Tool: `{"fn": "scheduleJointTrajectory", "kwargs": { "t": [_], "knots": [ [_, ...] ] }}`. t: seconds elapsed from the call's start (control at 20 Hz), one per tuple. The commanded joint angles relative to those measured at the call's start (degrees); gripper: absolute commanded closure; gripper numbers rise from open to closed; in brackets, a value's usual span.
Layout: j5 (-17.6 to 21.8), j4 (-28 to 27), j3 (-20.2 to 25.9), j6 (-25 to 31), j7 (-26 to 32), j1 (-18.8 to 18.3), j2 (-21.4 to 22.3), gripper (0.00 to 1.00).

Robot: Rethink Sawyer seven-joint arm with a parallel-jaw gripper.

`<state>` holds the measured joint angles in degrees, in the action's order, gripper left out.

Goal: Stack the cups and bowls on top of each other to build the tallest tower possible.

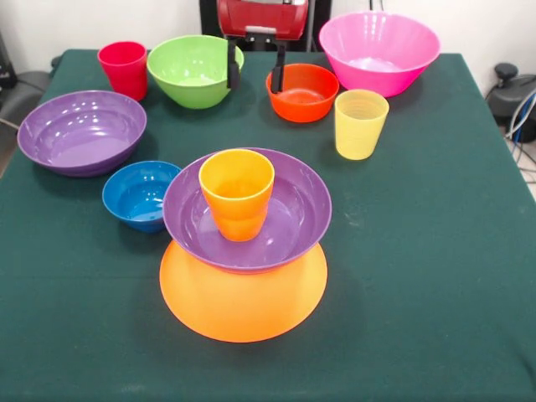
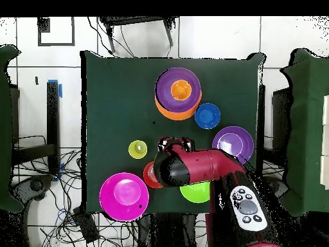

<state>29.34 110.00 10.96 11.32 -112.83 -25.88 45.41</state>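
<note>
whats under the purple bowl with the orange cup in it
The purple bowl, holding the upright orange cup, rests on an upside-down yellow-orange bowl. That bowl's inside is covered, so anything beneath it cannot be seen.

From my remote station, the tower (image 1: 244, 251) stood well in front of the open jaws: an upturned yellow-orange bowl (image 1: 243, 303), a purple bowl (image 1: 289, 219) upright on it, an orange cup (image 1: 236, 193) inside. The green bowl (image 1: 191, 70) sat just beside one jaw, the orange-red bowl (image 1: 306, 92) beside the other. The red-pink cup (image 1: 124, 69) and pink bowl (image 1: 379, 52) flanked those. The yellow cup (image 1: 360, 124), blue bowl (image 1: 138, 194) and second purple bowl (image 1: 81, 131) lay off to the sides.
</note>
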Motion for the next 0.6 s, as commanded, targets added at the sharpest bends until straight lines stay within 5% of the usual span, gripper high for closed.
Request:
{"fn": "scheduleJointTrajectory", "kwargs": {
  "t": [0.05,0.35,0.6],
  "knots": [
    [6.2,3.3,-1.3,-6.5,-2.2,0.6,2.0,0.0],
    [6.8,0.9,4.0,-1.6,3.6,-4.2,1.7,0.0],
    [10.6,-3.5,13.6,4.9,15.9,-11.0,-2.1,0.0]
  ]
}}
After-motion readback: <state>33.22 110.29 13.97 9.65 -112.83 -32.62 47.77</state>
